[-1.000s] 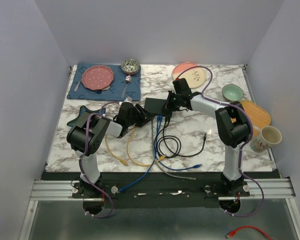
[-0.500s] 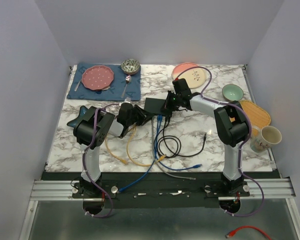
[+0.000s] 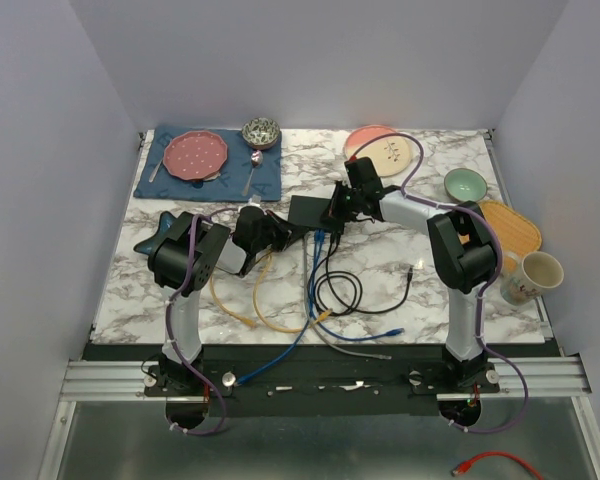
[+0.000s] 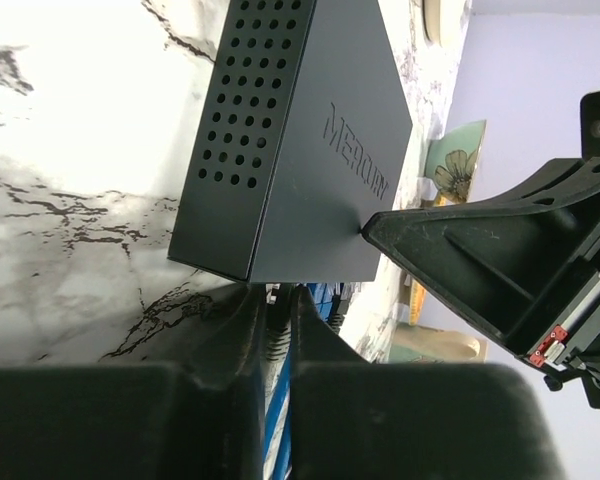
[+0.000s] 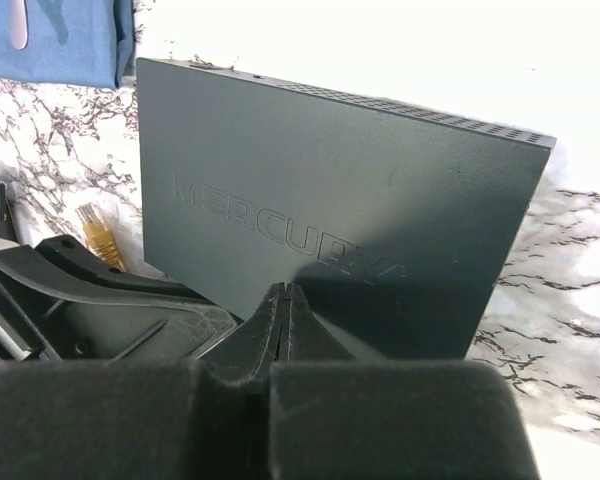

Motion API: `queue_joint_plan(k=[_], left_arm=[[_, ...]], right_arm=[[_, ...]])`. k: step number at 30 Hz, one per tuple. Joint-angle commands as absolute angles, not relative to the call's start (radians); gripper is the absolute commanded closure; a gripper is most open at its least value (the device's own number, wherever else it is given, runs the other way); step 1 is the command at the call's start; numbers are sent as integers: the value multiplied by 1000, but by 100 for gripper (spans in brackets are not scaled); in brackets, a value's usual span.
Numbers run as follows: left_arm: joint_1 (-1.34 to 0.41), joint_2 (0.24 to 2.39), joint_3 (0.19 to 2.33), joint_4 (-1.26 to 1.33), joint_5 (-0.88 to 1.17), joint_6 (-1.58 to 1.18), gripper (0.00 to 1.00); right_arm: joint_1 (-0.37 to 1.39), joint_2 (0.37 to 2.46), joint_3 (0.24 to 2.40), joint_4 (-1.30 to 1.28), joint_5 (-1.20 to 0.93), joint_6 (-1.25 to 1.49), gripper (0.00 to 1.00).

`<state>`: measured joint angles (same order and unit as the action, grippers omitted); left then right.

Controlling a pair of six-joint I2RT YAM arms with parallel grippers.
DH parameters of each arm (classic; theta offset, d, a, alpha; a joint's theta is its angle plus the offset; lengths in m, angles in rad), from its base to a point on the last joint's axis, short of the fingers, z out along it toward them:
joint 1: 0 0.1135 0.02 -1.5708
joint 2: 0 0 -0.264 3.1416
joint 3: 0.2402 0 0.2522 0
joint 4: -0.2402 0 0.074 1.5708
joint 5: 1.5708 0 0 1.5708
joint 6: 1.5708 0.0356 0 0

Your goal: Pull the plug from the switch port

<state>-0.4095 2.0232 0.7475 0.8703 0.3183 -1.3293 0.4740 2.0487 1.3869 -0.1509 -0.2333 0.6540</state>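
Note:
The switch (image 3: 308, 211) is a flat black box marked MERCURY, lying mid-table. It fills the left wrist view (image 4: 300, 140) and the right wrist view (image 5: 330, 210). My left gripper (image 3: 285, 232) is at its socket edge, shut on a plug (image 4: 273, 335) with a ribbed boot and a grey cable; the plug's tip is at the switch's edge (image 4: 272, 320). My right gripper (image 3: 332, 215) is shut and empty, its fingertips (image 5: 280, 305) pressed against the switch's top face. It also shows in the left wrist view (image 4: 480, 260). Blue plugs (image 4: 330, 298) sit beside the held one.
Blue (image 3: 290, 345), yellow (image 3: 265, 315), black (image 3: 340, 290) and grey (image 3: 355, 350) cables lie loose in front of the switch. A loose yellow plug (image 5: 102, 235) lies beside it. A blue mat with a plate (image 3: 198, 155) stands back left; plates, a bowl (image 3: 465, 184) and mugs (image 3: 540, 272) stand right.
My left arm's elbow has swung up and rightwards, and its gripper has stayed at the switch's socket edge. My right gripper holds its place on the switch.

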Motion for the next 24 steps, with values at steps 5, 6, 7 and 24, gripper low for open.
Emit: queue_joint_plan(k=[5, 6, 7, 24], left_arm=[[-405, 2068, 726, 818, 304, -1312, 100], [-403, 2068, 726, 818, 305, -1312, 100], [-403, 2068, 727, 816, 304, -1312, 100], [-405, 2040, 667, 851, 328, -1304, 100]], right_arm=[[497, 2016, 1301, -118, -262, 658, 99], [503, 2011, 1295, -115, -264, 658, 99], [517, 2006, 1292, -114, -262, 657, 99], [565, 2098, 1416, -222, -206, 630, 99]])
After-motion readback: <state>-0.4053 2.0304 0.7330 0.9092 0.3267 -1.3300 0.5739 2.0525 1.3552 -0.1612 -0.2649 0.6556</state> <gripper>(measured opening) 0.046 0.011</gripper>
